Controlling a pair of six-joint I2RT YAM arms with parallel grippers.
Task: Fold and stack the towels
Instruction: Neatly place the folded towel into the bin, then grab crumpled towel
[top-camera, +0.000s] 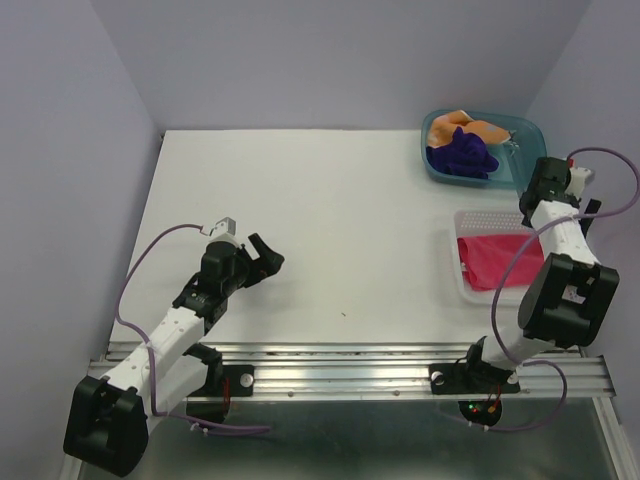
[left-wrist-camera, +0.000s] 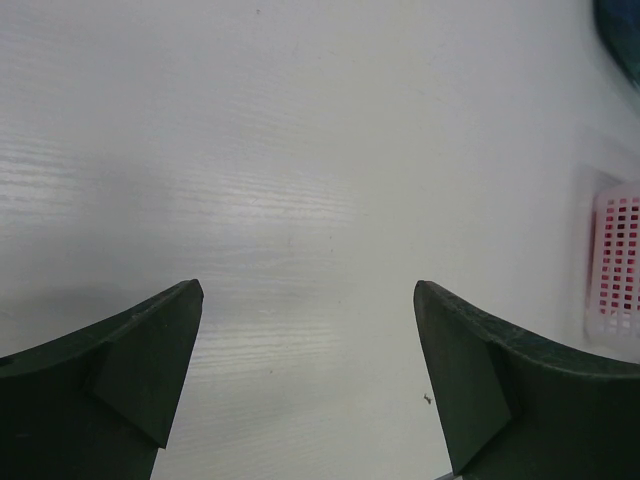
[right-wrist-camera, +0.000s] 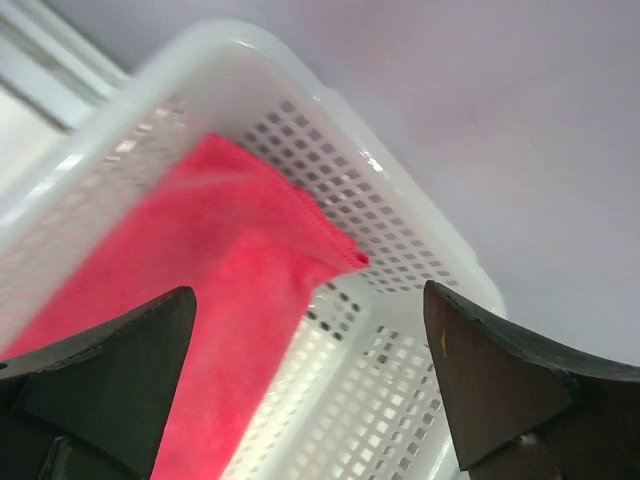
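Note:
A pink-red towel (top-camera: 492, 262) lies flat in the white mesh basket (top-camera: 478, 218) on the right; in the right wrist view the towel (right-wrist-camera: 190, 270) spreads over the basket's floor with one corner against the wall (right-wrist-camera: 400, 240). My right gripper (top-camera: 529, 207) (right-wrist-camera: 309, 290) hangs open just above the basket's far end, with nothing between its fingers. The dark purple towel (top-camera: 462, 155) and the orange towel (top-camera: 462, 125) lie crumpled in a blue tub (top-camera: 522, 128) at the back right. My left gripper (top-camera: 268, 262) (left-wrist-camera: 309, 285) stands open over bare table on the left.
The white table (top-camera: 330, 220) is boxed in by lilac walls at the back and sides. A metal rail (top-camera: 350, 375) runs along the near edge. From the left wrist, the basket (left-wrist-camera: 612, 262) shows at the right edge and the tub's corner (left-wrist-camera: 622, 30) at top right.

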